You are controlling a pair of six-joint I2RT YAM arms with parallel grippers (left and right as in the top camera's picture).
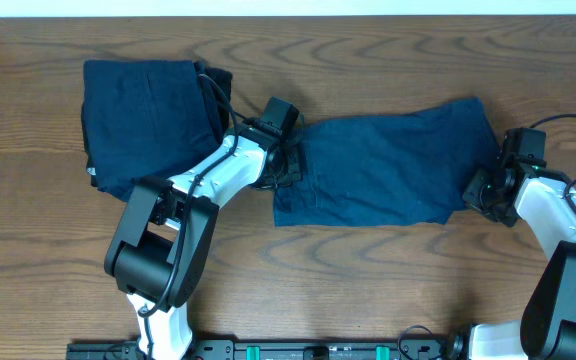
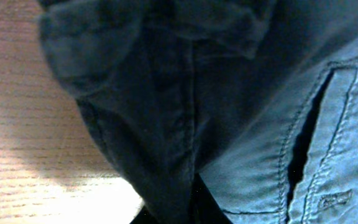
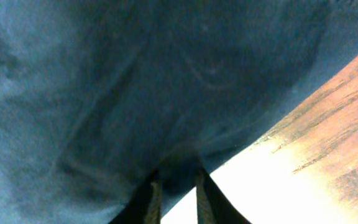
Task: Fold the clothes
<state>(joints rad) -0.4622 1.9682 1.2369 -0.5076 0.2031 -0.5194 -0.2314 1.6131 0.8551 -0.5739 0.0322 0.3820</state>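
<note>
A dark navy garment [image 1: 383,165] lies spread flat across the middle of the table. A second one sits as a folded bundle [image 1: 143,115] at the back left. My left gripper [image 1: 288,165] is at the spread garment's left edge and is shut on bunched cloth. In the left wrist view the seamed fabric [image 2: 185,93] and a pocket slit [image 2: 309,137] fill the frame, and the fingertips are almost buried. My right gripper [image 1: 481,192] is at the garment's right edge. The right wrist view shows its fingers [image 3: 153,199] close together but still closing, with the garment's hem [image 3: 176,165] not yet pinched between them.
The wooden tabletop [image 1: 368,290] stretches in front of the garment. The left arm's white link [image 1: 208,180] lies over the folded bundle's near right corner. A black cable [image 1: 568,120] runs behind the right arm. The arm bases stand at the front edge.
</note>
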